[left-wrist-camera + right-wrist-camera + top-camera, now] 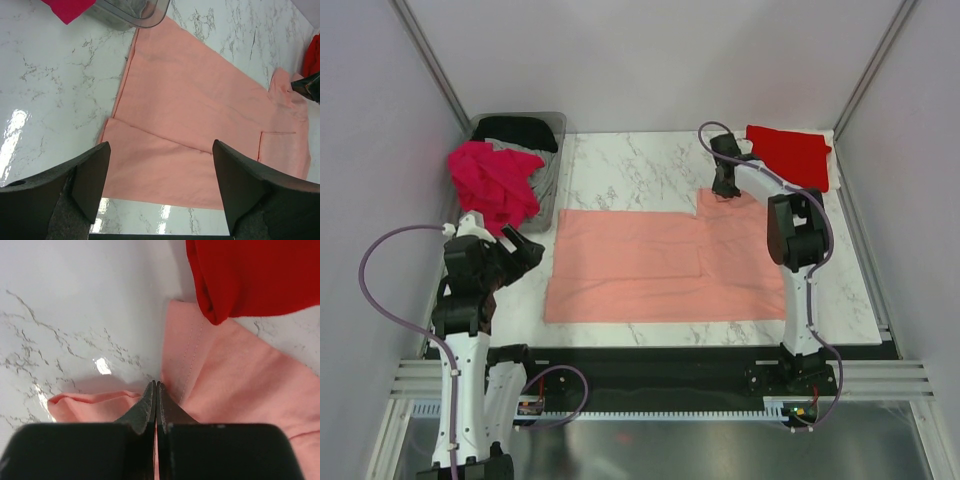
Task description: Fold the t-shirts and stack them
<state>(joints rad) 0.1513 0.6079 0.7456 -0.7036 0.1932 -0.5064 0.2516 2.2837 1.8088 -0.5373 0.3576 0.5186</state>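
Right gripper (156, 386): fingers are pressing tight together, pinching a pucker of the salmon pink t-shirt (650, 265) at its far right sleeve edge. Cloth is bunching toward the tips from both sides.

Left gripper (160, 145): fingers are standing wide apart, holding nothing, hovering above the salmon pink t-shirt's left edge, off the cloth.

The salmon pink t-shirt is lying spread flat on the marble table (630, 165), with a fold line running across its near part.

The red t-shirt (255, 275) is lying folded just beyond the pinched sleeve, its near edge overlapping the pink cloth in the right wrist view.

The grey bin (548, 200) is sitting at the salmon shirt's far left corner, its rim just meeting the cloth in the left wrist view. The magenta t-shirt (490, 185) is draping over the bin's left side; the black t-shirt (517, 130) is lying at the bin's far end.
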